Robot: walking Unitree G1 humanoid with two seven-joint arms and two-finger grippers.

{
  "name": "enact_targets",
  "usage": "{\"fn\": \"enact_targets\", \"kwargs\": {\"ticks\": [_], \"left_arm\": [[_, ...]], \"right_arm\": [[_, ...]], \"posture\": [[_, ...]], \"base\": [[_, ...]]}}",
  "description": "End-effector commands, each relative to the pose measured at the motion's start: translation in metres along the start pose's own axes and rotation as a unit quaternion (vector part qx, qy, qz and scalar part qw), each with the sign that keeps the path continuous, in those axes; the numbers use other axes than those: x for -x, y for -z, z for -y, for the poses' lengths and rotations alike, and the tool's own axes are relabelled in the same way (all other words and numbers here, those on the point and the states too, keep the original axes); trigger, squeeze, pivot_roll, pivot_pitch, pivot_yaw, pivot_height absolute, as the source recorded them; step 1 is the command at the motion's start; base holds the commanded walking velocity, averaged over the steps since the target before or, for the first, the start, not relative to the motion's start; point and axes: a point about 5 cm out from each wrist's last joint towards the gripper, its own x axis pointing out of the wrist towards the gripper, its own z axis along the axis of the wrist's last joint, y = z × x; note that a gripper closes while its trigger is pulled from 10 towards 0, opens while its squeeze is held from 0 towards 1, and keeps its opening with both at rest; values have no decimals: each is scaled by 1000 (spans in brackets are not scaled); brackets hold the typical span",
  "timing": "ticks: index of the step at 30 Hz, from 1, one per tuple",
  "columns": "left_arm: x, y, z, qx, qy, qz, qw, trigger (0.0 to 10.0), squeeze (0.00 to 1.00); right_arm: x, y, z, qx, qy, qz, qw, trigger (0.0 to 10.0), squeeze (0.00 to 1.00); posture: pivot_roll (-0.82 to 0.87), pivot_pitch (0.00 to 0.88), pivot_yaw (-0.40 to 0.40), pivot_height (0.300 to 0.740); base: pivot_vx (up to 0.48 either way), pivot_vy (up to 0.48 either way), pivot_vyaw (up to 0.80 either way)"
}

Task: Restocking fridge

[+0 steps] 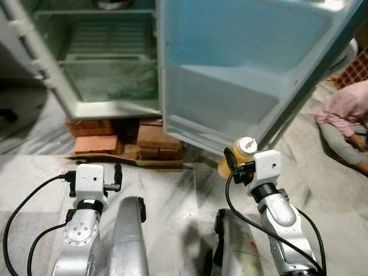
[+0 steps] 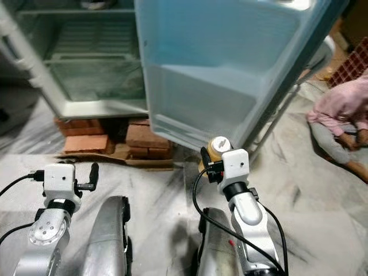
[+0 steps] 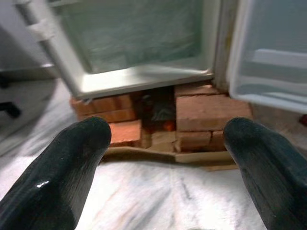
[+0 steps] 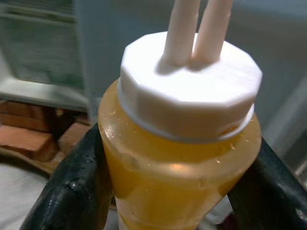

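Fridge (image 1: pixel 98 69) is standing open on bricks (image 1: pixel 155 141), so the right gripper (image 1: pixel 233 167) is pinching a yellow bottle (image 1: pixel 241 152) just below the door (image 1: pixel 247 63) shelf (likely its spot); left gripper (image 1: pixel 118 177) is hovering spread, empty.

My head pair looks forward and down at the open fridge (image 1: pixel 103 63) and its door (image 1: pixel 241 69) — both eyes share that. My left wrist camera faces the bricks (image 3: pixel 206 112) under the fridge; my right wrist camera sits very close to a bottle (image 4: pixel 184 143) — fridge behind.
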Motion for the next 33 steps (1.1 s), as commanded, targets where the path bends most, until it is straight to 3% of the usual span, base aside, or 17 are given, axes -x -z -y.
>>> {"fn": "enact_targets", "kwargs": {"ticks": [1,12,19,22,33], "left_arm": [[1,1,-1,-2,0,-1,1000,10000,0],[-1,1,0,0,0,-4,1000,10000,0],[0,3,-2,3,-11,-9,1000,10000,0],[1,3,-2,1,-13,-11,1000,10000,0],[0,5,-3,1,-18,-16,1000,10000,0]], "right_arm": [[-1,-2,2,6,3,7,1000,10000,0],[-2,-2,2,8,0,9,1000,10000,0],[-1,-2,-1,3,-12,10,1000,10000,0],[0,-1,-5,13,-38,10,999,10000,0],[-5,-5,-6,6,-40,19,999,10000,0]], "posture": [[77,151,-42,584],[77,148,-43,584],[78,150,-42,584],[78,153,-43,584],[81,161,-45,584]], "base": [[319,0,0],[321,0,0],[0,0,0],[0,0,469],[0,0,697]]}}
